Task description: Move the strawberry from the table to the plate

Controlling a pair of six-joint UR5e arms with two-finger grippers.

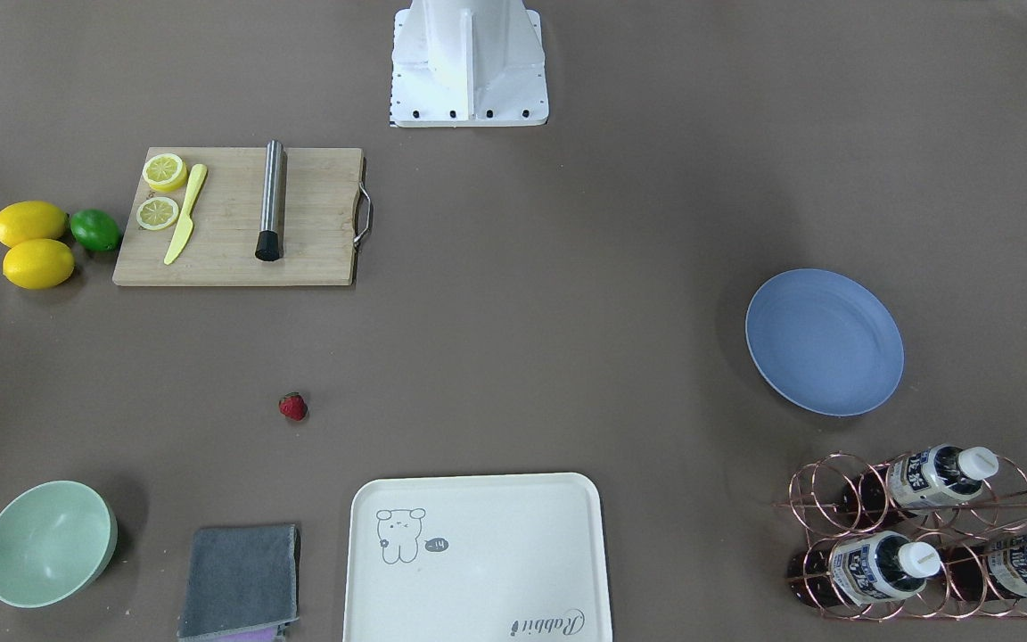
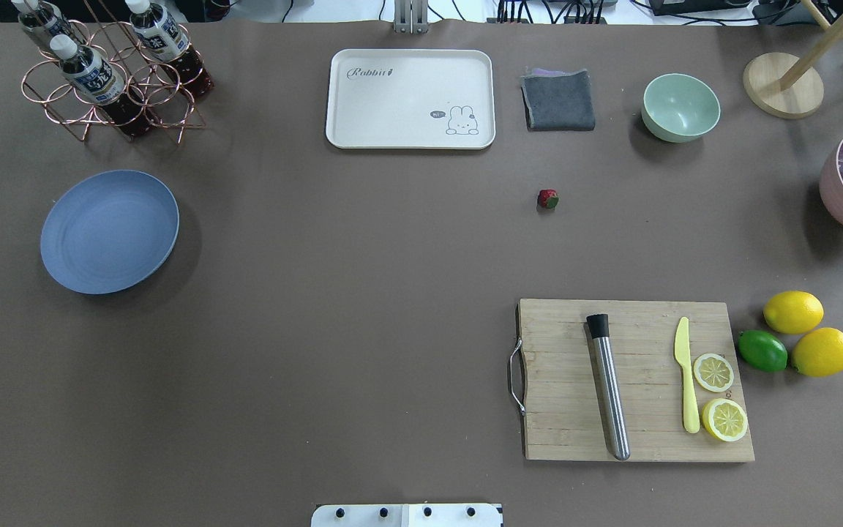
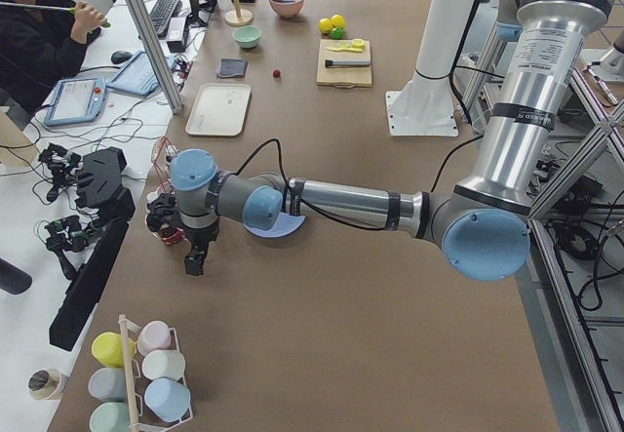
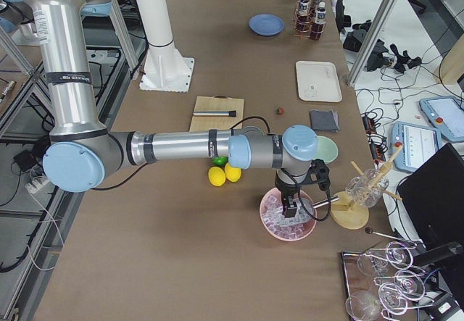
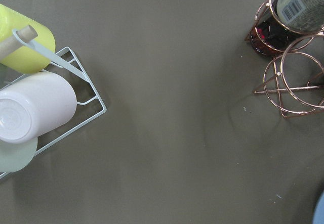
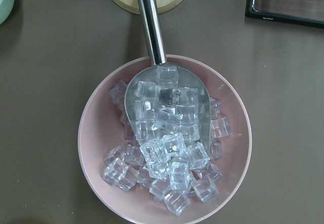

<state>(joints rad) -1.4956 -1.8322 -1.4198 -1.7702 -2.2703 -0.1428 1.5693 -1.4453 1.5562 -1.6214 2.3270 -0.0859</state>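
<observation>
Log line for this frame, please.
phase: pre-grasp | strawberry: on table, untouched | plate: empty | left hand: over bare table, state unclear | right hand: above ice bowl, state unclear

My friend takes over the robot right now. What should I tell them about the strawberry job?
Left gripper: hangs over the table's left end, past the plate; open or shut cannot be told.
Right gripper: over the pink ice bowl; cannot tell either.
Strawberry: lying on the table, untouched. The plate is empty, far across on the left side.
Done: nothing. Left: grasp the strawberry, carry it to the plate.
</observation>
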